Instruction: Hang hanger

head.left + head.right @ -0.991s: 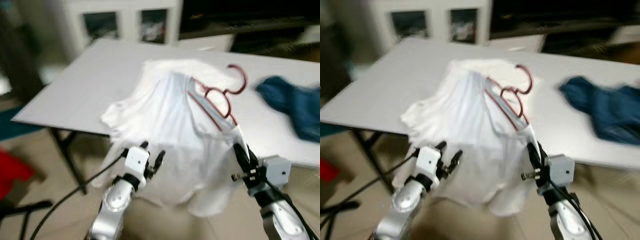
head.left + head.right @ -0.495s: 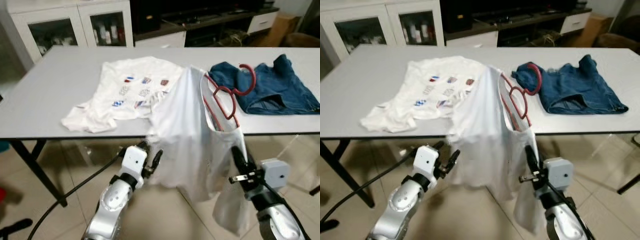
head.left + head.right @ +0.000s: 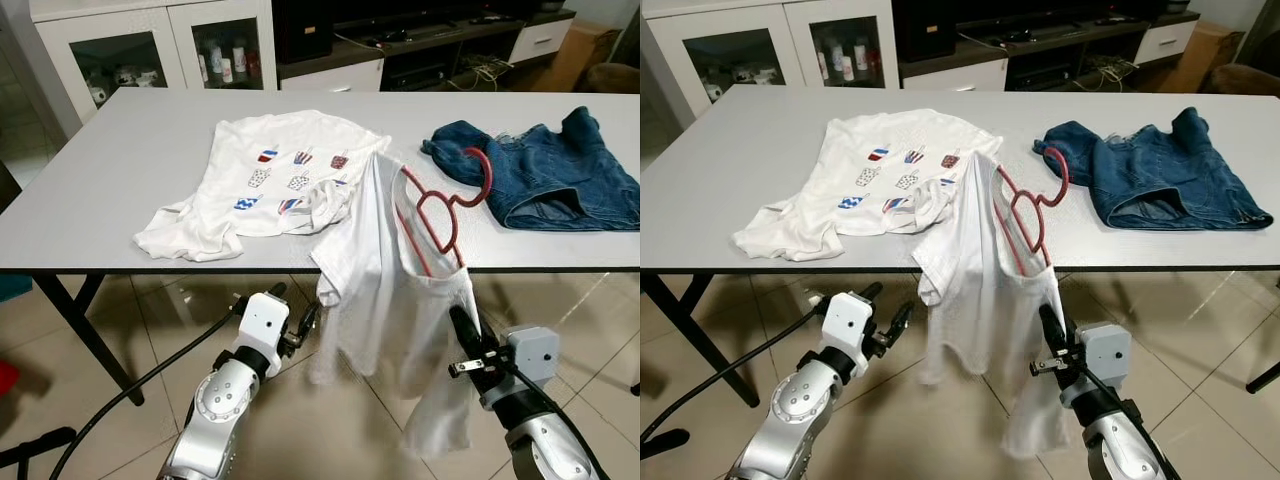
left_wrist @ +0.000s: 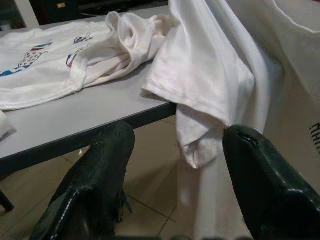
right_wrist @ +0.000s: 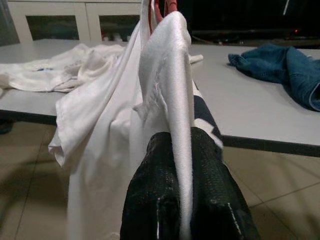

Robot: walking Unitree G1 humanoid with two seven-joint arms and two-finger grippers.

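Beige floor tiles (image 3: 60,350) and a white glass-door cabinet (image 3: 150,45) frame a grey surface (image 3: 120,170) that spans the head views.

Largest item: a plain white shirt (image 3: 395,300), held up in front of the surface by the right gripper and hanging toward the floor. Its upper part hangs in the air with the hanger; its lower hem hangs free between the two arms.

Second item: a white printed T-shirt (image 3: 270,170), lying flat on the surface and touching the plain shirt at its bunched corner.

Third item: blue jeans (image 3: 545,175), crumpled on the surface to the robot's right.

Task item: a red hanger (image 3: 440,205), seated in the collar of the plain shirt. Its hook rises above the surface edge, just beside the jeans.

Right gripper (image 5: 185,150): below the front edge of the surface, fingers closed on a fold of the plain shirt. The pinched cloth runs up from between the fingers toward the hanger.

Left gripper (image 4: 175,165): below the surface edge, near the hanging sleeve of the plain shirt. Its fingers (image 4: 100,170) are spread wide and hold nothing. The sleeve hangs ahead of them; contact cannot be determined.

A black cable (image 3: 130,395) runs from the left arm toward the floor.
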